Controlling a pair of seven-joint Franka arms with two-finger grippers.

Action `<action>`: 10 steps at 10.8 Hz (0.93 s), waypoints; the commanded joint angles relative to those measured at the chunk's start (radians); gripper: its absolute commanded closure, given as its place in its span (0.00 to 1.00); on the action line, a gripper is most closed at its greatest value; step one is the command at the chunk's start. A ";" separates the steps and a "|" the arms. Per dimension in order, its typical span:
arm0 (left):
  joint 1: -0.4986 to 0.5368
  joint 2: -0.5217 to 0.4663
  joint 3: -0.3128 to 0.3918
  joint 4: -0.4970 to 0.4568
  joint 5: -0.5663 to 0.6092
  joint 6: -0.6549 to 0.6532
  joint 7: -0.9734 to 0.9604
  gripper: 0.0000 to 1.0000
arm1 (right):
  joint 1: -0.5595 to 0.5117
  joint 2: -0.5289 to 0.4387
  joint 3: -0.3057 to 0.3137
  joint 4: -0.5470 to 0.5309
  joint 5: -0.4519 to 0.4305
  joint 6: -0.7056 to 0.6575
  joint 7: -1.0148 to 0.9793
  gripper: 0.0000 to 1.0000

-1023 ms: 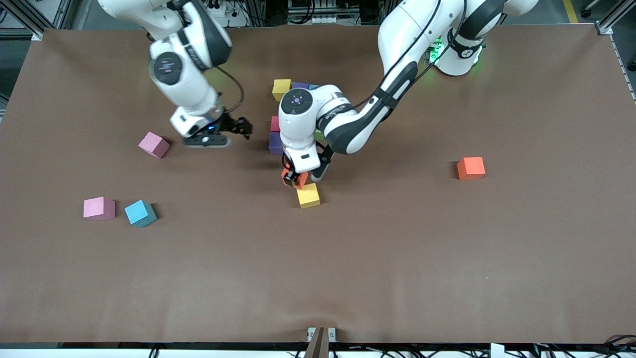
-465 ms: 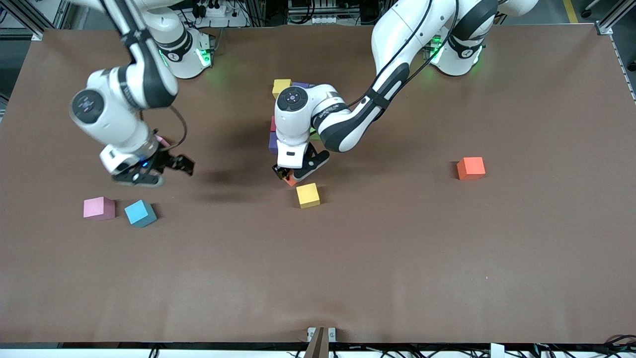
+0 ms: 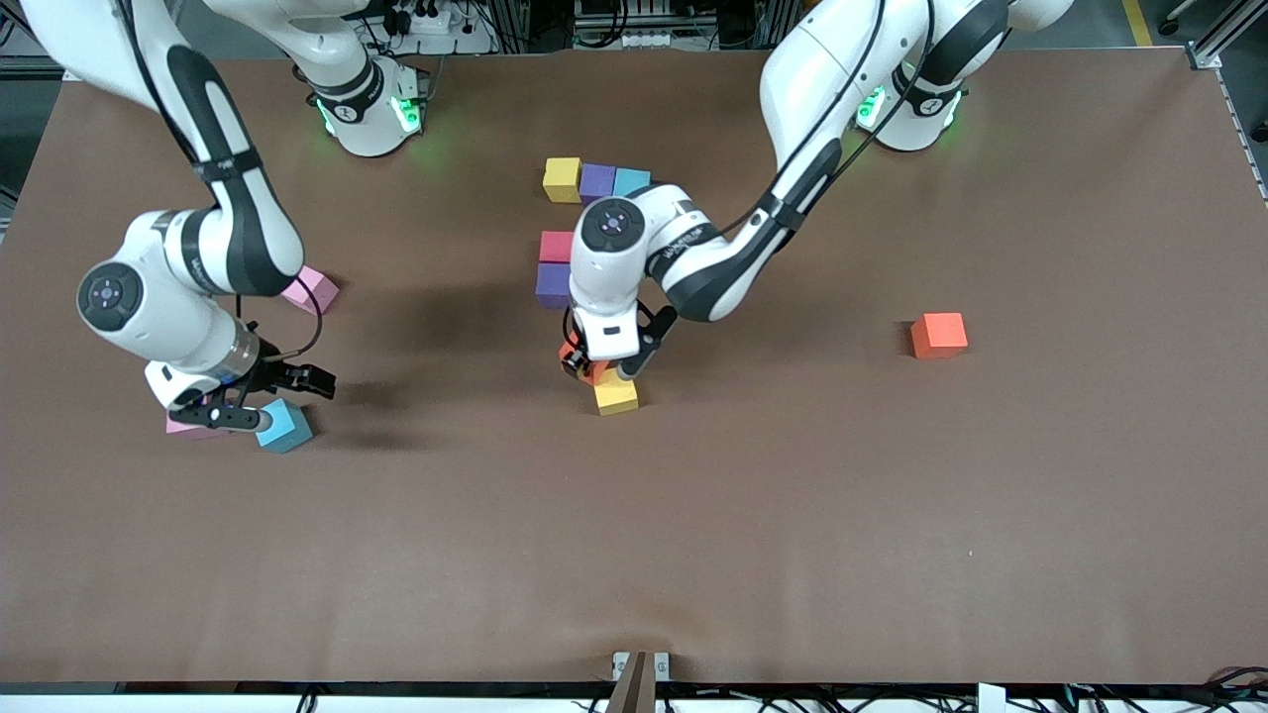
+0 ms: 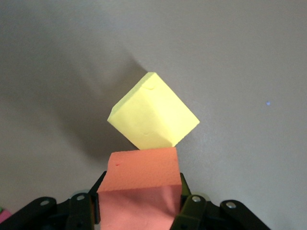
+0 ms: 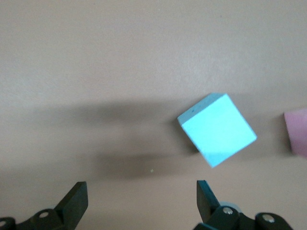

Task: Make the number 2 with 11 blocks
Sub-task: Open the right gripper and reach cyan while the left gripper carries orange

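Brown desk [image 3: 792, 515] seen from the front: left gripper [image 3: 594, 368], jaws clamped on an orange block [image 3: 592, 371], just beside the yellow block [image 3: 615, 393]. Left wrist view: orange block [image 4: 139, 184] is gripped, overlapping the yellow block [image 4: 153, 112] only in the view. Right wrist view: right gripper [image 5: 139, 196], jaws wide, is held near a light blue block [image 5: 217, 128].

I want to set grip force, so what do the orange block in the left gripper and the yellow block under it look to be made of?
Orange block: probably foam, matte, with soft edges and a small nick. Yellow block: apparently the same foam, dull, glare-free faces, a small dent near one corner.
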 commanded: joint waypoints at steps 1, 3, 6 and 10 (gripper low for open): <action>0.027 -0.039 0.003 -0.019 -0.029 -0.021 -0.068 1.00 | -0.072 0.079 0.021 0.086 -0.001 -0.012 -0.045 0.00; 0.074 -0.100 0.002 -0.017 -0.034 -0.081 -0.082 1.00 | -0.087 0.090 0.020 0.109 -0.023 -0.012 -0.124 0.00; 0.139 -0.187 0.005 -0.017 -0.060 -0.142 -0.116 1.00 | -0.123 0.148 0.021 0.165 -0.052 -0.012 -0.419 0.00; 0.262 -0.240 0.003 -0.017 -0.051 -0.262 -0.108 1.00 | -0.120 0.195 0.043 0.176 -0.070 -0.012 -0.450 0.00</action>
